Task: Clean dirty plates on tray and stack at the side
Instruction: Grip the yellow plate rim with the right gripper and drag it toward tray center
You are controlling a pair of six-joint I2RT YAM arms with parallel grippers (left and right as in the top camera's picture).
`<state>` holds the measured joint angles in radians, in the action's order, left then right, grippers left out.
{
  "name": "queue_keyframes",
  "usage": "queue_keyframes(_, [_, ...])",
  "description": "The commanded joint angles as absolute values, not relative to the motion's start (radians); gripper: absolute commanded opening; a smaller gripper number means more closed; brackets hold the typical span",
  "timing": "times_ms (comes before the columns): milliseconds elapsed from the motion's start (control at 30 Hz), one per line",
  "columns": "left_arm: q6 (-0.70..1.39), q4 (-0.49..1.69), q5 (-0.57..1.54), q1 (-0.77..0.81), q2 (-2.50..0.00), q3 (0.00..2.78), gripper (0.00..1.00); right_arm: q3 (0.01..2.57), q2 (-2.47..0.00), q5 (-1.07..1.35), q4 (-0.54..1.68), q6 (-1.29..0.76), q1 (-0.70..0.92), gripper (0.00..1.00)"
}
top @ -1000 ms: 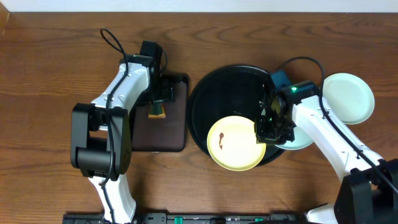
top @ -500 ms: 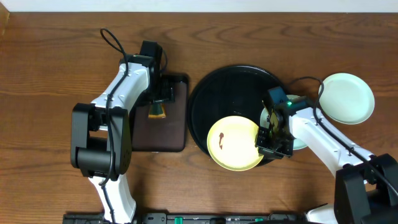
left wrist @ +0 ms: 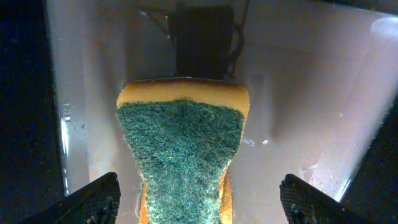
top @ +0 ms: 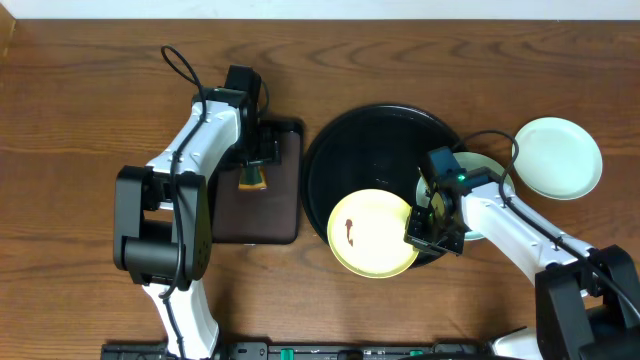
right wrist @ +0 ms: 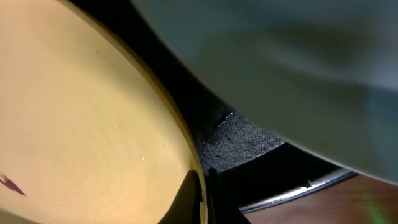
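In the overhead view, the right pincer (top: 432,228) is seen clenched on the rim of the yellow plate (top: 373,233). The plate reaches away from the pincer's tips across the edge of the black tray (top: 370,130). A dark smear (top: 350,232) is carried on the plate's half farthest from the pincer. Whether the plate is lifted cannot be told. A mint plate (top: 488,166) lies just behind the pincer, partly hidden by the arm, and a second mint plate (top: 557,158) is set farther behind it on the table (top: 80,120). The left pincer (top: 255,158) is held over a sponge (top: 252,178) on the brown tray (top: 280,215).

In the left wrist view, that pincer is shown released, its tips spread wide. The sponge lies between and ahead of them with its green face up, untouched.

In the right wrist view, the yellow rim is pinched thinly between the fingertips (right wrist: 186,194), with the blurred mint plate above them.

The yellow plate is judged stiff, light, glossy and probably breakable. Held at one edge it may pivot or slip, so a deeper bite on the rim is advised, with the plate kept level.
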<state>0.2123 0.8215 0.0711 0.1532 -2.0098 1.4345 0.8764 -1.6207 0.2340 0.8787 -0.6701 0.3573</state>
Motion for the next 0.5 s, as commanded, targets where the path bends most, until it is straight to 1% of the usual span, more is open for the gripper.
queue_keyframes(0, [0.214, 0.824, 0.059, 0.154, -2.014, 1.432, 0.83, 0.915, -1.62, 0.222, 0.907, -0.679, 0.377, 0.01])
queue_keyframes(100, [0.214, 0.824, 0.059, 0.154, -2.014, 1.432, 0.83, 0.98, -1.619, 0.221, 0.941, -0.641, 0.377, 0.01])
queue_keyframes(233, [0.214, 0.824, 0.059, 0.154, -2.014, 1.432, 0.83, 1.073, -1.619, 0.183, 0.926, -0.611, 0.377, 0.01])
queue_keyframes(333, [0.214, 0.824, 0.059, 0.154, -2.014, 1.432, 0.83, 1.103, -1.619, 0.118, 0.85, -0.586, 0.377, 0.01])
queue_keyframes(467, [0.214, 0.824, 0.059, 0.154, -2.014, 1.432, 0.83, 1.097, -1.629, -0.035, 0.728, -0.586, 0.377, 0.01])
